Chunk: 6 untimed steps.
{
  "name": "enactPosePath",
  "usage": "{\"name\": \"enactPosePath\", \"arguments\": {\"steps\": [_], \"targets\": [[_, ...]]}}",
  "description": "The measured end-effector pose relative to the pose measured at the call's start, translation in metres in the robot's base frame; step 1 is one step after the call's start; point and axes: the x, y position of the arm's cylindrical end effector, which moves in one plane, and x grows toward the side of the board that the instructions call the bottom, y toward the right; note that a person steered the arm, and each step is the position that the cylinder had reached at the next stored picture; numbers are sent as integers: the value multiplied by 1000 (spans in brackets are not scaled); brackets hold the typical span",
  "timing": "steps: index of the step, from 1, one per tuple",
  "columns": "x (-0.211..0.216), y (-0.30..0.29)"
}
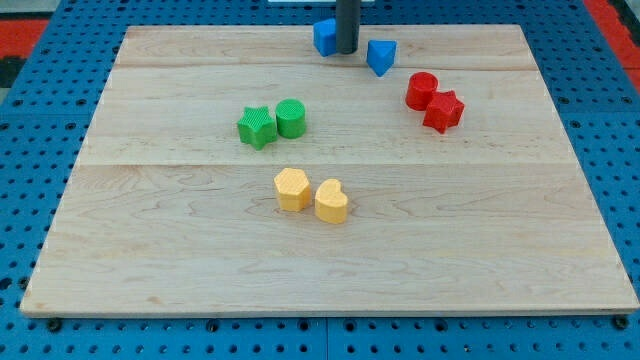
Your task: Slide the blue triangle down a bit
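Two reds (pixel 434 101) — beside blue triangle (pixel 381 56)

The board (pixel 330 260) is pale wood with faint grain, lying on a blue pegboard surface (pixel 40 100) dotted with holes and red at the view's top corners. On it sit 2 blue blocks (pixel 381 56), 2 red (pixel 421 91), 2 green (pixel 291 118) and 2 yellow (pixel 292 189). The rod is dark grey down to my tip (pixel 346 50).
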Motion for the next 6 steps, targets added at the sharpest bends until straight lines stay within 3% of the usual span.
{"name": "enactPosePath", "arguments": {"steps": [1, 3, 6], "targets": [[-10, -1], [2, 78], [31, 61]]}}
